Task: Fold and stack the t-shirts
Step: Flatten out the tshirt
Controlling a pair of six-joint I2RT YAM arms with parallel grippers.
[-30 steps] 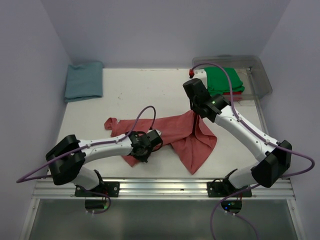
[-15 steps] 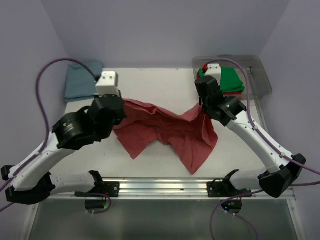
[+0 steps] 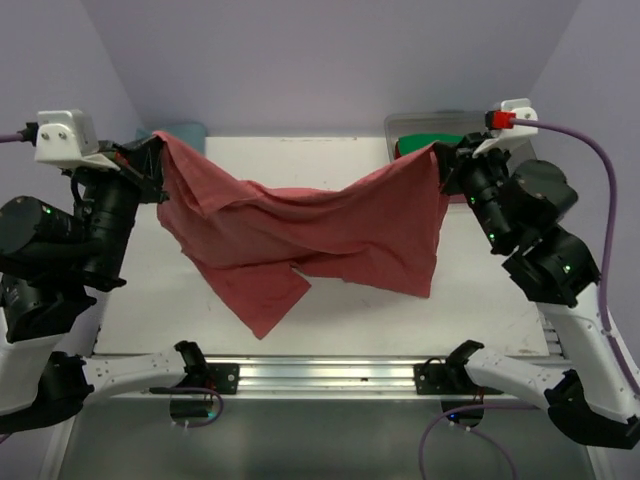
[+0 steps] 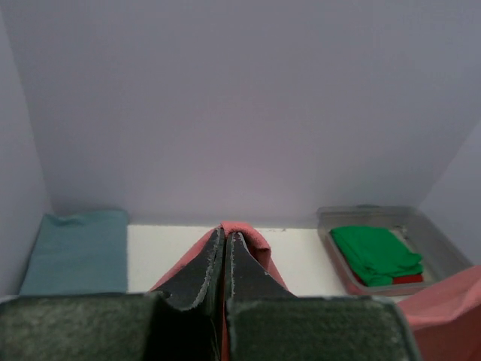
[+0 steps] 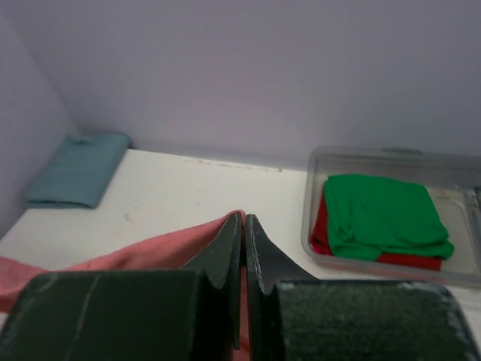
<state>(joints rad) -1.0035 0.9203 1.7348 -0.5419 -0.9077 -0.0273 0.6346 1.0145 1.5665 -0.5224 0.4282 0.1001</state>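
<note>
A salmon-red t-shirt (image 3: 310, 235) hangs stretched in the air between both arms, its lower part drooping toward the table. My left gripper (image 3: 160, 145) is shut on its left upper corner, and in the left wrist view the cloth (image 4: 252, 241) pokes out past the pinched tips (image 4: 226, 235). My right gripper (image 3: 440, 155) is shut on the right upper corner; the cloth (image 5: 143, 252) trails left from its tips (image 5: 244, 219). A folded teal-blue t-shirt (image 4: 75, 248) lies at the table's far left. A green t-shirt (image 5: 383, 214) lies on a red one (image 5: 323, 229) in the bin.
A clear plastic bin (image 5: 466, 274) stands at the far right corner of the white table (image 3: 330, 165). Lilac walls close in the back and both sides. A metal rail (image 3: 330, 375) runs along the near edge.
Both arms have risen and spread apart, lifting the salmon-red t-shirt off the table and stretching it out between them. Both grippers stayed shut on it.
</note>
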